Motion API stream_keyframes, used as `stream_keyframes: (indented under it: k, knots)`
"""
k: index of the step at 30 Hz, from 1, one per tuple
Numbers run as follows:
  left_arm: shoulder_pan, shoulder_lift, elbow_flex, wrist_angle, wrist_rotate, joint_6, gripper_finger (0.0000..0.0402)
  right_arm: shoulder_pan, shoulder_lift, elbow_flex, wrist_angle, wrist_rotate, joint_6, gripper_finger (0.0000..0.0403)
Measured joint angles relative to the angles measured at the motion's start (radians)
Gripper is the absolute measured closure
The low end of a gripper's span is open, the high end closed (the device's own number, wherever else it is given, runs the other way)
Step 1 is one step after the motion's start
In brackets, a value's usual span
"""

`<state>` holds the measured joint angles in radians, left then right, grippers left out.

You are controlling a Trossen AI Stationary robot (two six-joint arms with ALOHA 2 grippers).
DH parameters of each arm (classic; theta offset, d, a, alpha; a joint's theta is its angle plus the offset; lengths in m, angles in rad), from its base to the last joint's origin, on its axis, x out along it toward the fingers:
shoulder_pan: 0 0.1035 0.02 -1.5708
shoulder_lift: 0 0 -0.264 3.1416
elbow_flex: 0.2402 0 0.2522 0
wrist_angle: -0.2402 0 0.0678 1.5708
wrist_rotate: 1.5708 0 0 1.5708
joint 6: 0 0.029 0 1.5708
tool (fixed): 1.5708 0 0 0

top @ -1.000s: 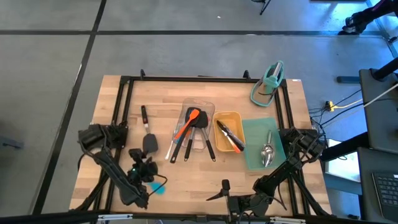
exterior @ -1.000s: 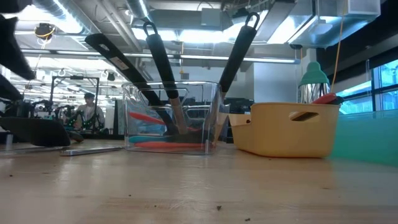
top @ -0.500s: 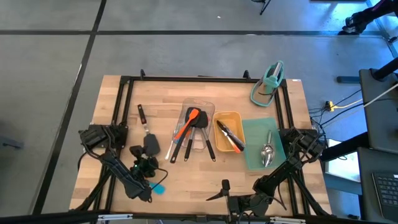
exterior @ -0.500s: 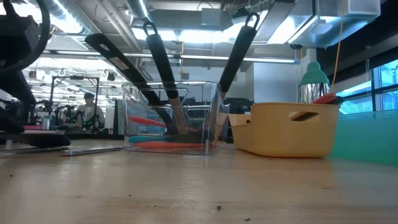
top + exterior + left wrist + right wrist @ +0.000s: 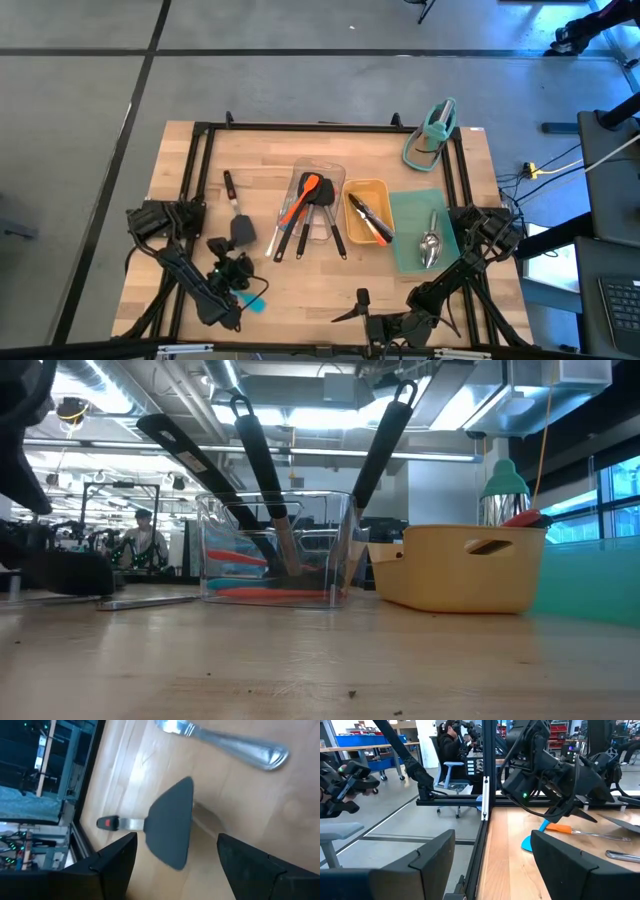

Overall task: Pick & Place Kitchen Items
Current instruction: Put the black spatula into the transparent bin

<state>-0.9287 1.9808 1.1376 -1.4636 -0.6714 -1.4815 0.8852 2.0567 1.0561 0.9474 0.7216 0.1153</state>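
A black turner [image 5: 238,215] lies flat on the wooden table, its blade [image 5: 172,827] toward the near edge. My left gripper [image 5: 236,258] hangs open just short of that blade, one finger [image 5: 115,865] on either side, touching nothing. A steel utensil [image 5: 225,742] lies beside the turner. A blue spatula [image 5: 255,298] with an orange handle [image 5: 565,829] lies under the left arm. My right gripper [image 5: 350,308] waits open at the near edge, pointing level toward the table's left.
A clear tray [image 5: 318,200] holds an orange spatula and black turners that lean out over its rim [image 5: 280,550]. Beside it stand a yellow tray [image 5: 367,212] with tongs, a teal mat [image 5: 415,235] with a steel spoon [image 5: 430,248], and a teal stand [image 5: 432,135].
My left gripper has come down a little toward the black turner's blade. The turner and the other utensils lie where they were.
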Motion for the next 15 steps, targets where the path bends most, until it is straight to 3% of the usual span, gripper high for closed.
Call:
stream_keyframes:
  k: [10, 15]
  knots:
    - [0.053, 0.000, -0.014, 0.030, -0.036, -0.009, 0.0132, 0.000, 0.000, 0.000, 0.000, 0.000, 0.007, 0.0139]
    - [0.111, 0.000, -0.064, 0.062, -0.001, 0.032, 0.0144, 0.000, 0.000, 0.000, 0.000, 0.000, 0.007, 0.0139]
